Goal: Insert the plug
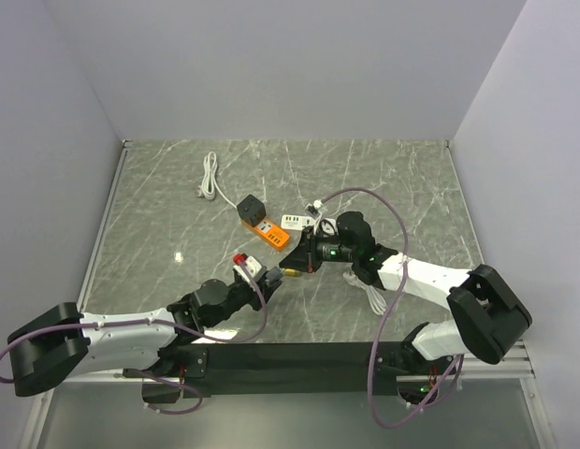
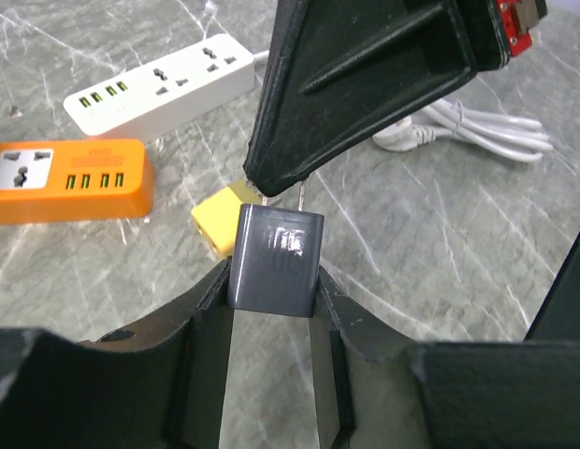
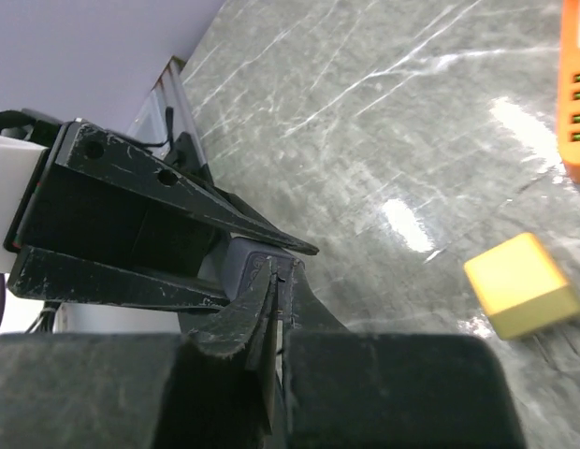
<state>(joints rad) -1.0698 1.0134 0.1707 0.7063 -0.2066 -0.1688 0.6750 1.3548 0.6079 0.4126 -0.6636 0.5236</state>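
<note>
A small grey plug sits between the fingers of my left gripper, which is shut on its body and holds it above the table. My right gripper is shut on the plug's metal prongs, and its black fingers reach the plug from the right. The plug also shows in the right wrist view. In the top view the two grippers meet at mid-table, left gripper and right gripper. An orange power strip and a white power strip lie just beyond them.
A yellow cube lies on the marble near the plug. A black cube adapter stands by the orange strip. A coiled white cable lies at the back left. Another white cable lies beside the right arm.
</note>
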